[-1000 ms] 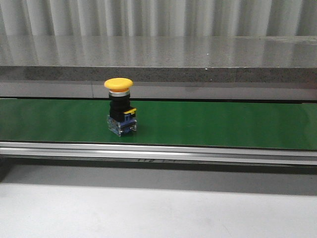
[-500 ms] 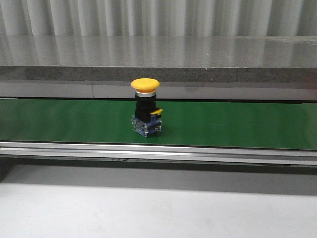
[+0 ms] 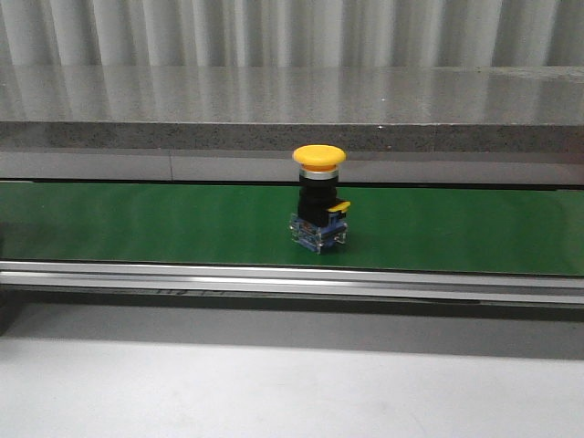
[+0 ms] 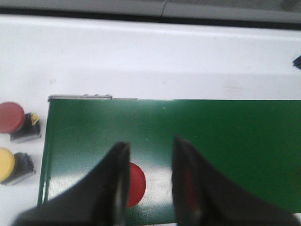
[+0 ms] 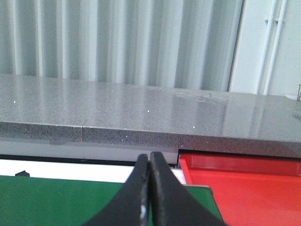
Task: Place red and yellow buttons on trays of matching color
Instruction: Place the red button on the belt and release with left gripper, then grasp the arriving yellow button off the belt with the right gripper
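A yellow button (image 3: pixel 319 196) stands upright mid-belt (image 3: pixel 474 228). The left gripper (image 4: pixel 149 181) hangs open over a red button (image 4: pixel 135 184). The right gripper (image 5: pixel 149 195) is closed and empty beside the red tray (image 5: pixel 244 188).

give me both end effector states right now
Left end effector: open, holding nothing, above a red button on the green belt.
Right end effector: closed, fingers together, holding nothing.
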Available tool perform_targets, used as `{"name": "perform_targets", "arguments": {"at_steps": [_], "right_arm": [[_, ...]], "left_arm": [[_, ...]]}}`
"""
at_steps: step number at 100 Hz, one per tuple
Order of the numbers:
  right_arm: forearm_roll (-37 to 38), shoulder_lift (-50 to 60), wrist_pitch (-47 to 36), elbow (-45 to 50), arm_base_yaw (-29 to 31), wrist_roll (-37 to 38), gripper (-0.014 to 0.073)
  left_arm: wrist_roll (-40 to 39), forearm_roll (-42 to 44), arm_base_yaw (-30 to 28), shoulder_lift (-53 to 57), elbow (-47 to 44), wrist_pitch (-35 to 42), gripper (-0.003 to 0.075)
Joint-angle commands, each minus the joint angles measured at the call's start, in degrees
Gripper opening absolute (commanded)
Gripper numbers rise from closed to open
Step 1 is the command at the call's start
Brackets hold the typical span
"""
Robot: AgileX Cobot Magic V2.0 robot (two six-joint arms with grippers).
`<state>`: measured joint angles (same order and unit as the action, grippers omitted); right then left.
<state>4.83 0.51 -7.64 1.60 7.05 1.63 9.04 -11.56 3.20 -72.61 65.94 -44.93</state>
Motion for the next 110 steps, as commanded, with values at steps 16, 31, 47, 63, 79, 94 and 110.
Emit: {"name": "perform_targets", "arguments": {"at_steps": [16,31,47,63,79,94,110], "right_arm": [[0.7,0.2,7.0,-8.8,0.2,4.8,-0.0066],[0.7,-3.4,20.4,-15.6,0.2,6.6,-0.0066],[0.7,-9.8,31.4,-22.3,0.2,5.6,-0.0066],[0.7,-17.7,36.7,-28.6,-2.4,0.8,-0.0066],[-1.7,-27.6,44.0,-36.2,-7.1,0.8,-0.0060],[-6.1,-37.6,49.2,-43.4,-10.3,0.8,0.0138],[-8.9,-47.1,53.4,-50.1,-12.7,0.8,0.0570]], "left_arm": [[3.1,1.4,3.9,16.5,-8.0,11.0,-0.0020],[4.7,1.4,4.1,24.8,-14.4,12.4,-0.0020],[4.7,1.4,4.1,33.5,-20.8,13.8,-0.0020],[4.7,1.3,4.1,40.3,-26.0,14.9,-0.0020],[4.7,1.1,4.1,43.5,-27.8,14.9,-0.0020],[4.7,1.1,4.1,43.6,-27.8,14.9,-0.0020],[4.7,1.1,4.1,43.6,-27.8,14.9,-0.0020]]}}
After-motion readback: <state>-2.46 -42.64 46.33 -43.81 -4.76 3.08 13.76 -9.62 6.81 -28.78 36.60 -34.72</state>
